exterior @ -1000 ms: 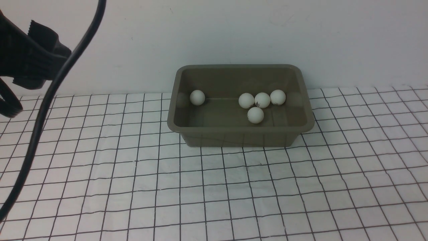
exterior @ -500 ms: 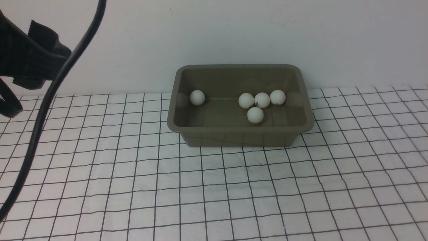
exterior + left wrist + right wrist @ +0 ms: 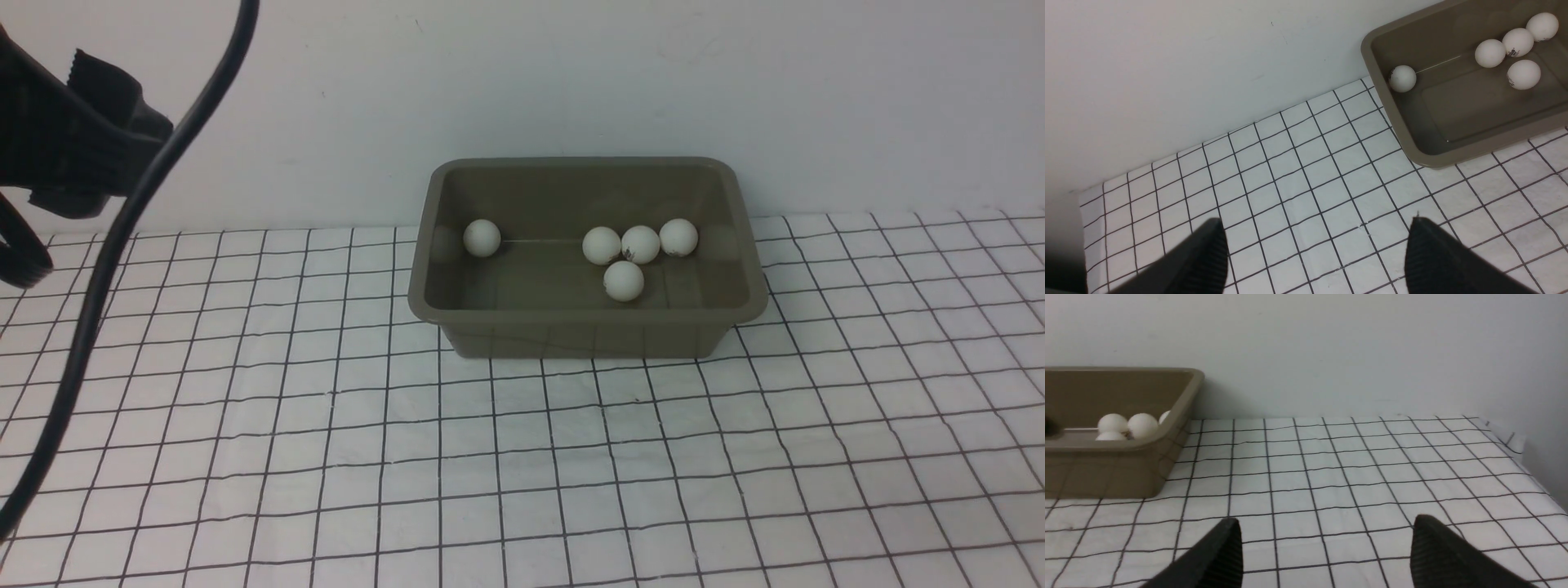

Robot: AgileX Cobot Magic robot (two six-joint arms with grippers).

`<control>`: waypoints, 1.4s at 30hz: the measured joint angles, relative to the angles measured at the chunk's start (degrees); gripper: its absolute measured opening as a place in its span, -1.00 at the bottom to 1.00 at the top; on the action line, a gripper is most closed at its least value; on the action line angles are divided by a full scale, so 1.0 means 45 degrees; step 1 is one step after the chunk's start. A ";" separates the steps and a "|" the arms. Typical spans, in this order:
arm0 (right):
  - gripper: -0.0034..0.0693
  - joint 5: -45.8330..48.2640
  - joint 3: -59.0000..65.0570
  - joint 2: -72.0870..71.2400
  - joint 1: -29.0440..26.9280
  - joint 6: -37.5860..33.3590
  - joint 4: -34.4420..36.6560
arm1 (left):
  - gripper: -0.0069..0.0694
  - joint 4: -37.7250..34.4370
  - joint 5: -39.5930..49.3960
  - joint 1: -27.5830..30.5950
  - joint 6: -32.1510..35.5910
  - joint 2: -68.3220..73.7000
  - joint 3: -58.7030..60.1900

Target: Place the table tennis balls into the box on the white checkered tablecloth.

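Five table tennis balls [image 3: 624,280] visible in the box [image 3: 588,339], both hands [image 3: 1314,249] [image 3: 1327,547] released, empty

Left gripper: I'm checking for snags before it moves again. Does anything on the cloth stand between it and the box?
Nothing visible does. The left gripper hangs open over bare white checkered tablecloth, and only cloth lies between it and the box.

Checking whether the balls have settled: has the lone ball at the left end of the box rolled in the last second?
No. The lone ball sits at the same spot against the box's left wall.
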 joint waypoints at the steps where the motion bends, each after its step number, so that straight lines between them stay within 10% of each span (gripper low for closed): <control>1: 0.46 0.0000 0.0014 0.0000 0.0261 0.0030 -0.0023 | 0.55 0.0000 0.0000 0.0000 0.0000 0.0000 0.0000; 42: 0.46 0.0092 0.1030 0.0000 0.2026 0.1087 -0.1424 | 0.55 0.0000 0.0000 0.0000 0.0000 0.0000 0.0000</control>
